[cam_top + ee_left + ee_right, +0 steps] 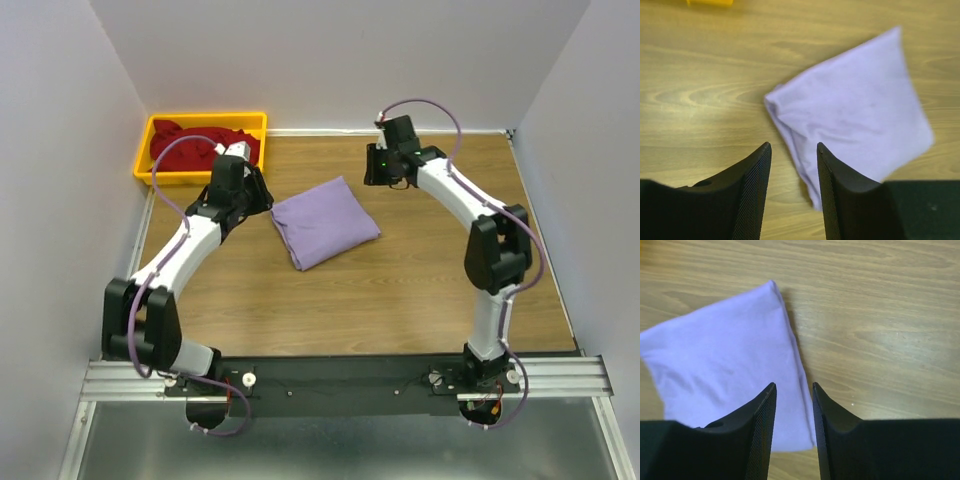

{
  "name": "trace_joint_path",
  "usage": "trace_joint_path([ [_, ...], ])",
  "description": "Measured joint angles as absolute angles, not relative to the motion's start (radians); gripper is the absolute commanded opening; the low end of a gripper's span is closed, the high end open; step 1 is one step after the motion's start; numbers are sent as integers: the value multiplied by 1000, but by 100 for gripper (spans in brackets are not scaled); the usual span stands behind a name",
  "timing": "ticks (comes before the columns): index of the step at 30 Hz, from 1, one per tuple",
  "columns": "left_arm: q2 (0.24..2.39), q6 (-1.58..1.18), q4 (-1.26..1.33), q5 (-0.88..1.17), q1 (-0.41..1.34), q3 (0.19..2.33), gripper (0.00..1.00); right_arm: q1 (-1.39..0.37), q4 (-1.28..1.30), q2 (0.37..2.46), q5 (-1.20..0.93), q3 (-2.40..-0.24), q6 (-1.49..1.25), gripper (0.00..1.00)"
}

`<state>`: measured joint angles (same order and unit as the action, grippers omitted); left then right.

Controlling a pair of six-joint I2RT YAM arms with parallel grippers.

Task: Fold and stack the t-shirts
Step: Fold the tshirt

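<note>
shirts: lavender t-shirt [325, 222] folded mid-table, dark red t-shirt [205, 145] bunched in yellow bin [205, 118] far left | left gripper [794, 146]: jaws apart, empty, just left of the lavender t-shirt | right gripper [794, 385]: jaws apart, empty | risk: an arm reaching for the bin could brush the fold and undo it

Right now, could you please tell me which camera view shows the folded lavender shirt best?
The top external view: the whole lavender shirt lies there unobstructed and sharp. The left wrist view shows most of it, but blurred; the right wrist view cuts it off at the frame edge.
</note>
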<state>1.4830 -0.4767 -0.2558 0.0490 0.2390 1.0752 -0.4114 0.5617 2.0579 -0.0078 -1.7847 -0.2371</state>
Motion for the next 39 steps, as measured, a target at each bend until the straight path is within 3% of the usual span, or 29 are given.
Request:
trace_joint_path([
  [4,1345,-506,-134,87,302,970,42,-371,429,1919,-144,-1629,-257,41],
  [9,1432,-577,19,224,353,852,29,-358,244,1943,-407,-1575,-316,41],
  [12,1559,-606,71,266,345,855,25,-361,129,2031,-554,-1576,-382,41],
  [13,1599,-614,81,276,340,872,19,-364,87,2077,-601,-1588,-413,41],
  [22,1858,-678,220,333,202,1040,11,-352,-149,2461,-777,-1836,-647,41],
  [28,1964,-728,258,366,129,1056,11,-295,-337,2590,-832,-1862,-842,41],
  [34,1980,-728,264,385,101,1090,12,-239,-442,2567,-840,-1784,-912,42],
  [39,1979,-725,261,414,83,1110,23,-218,-465,2432,-844,-1628,-928,44],
])
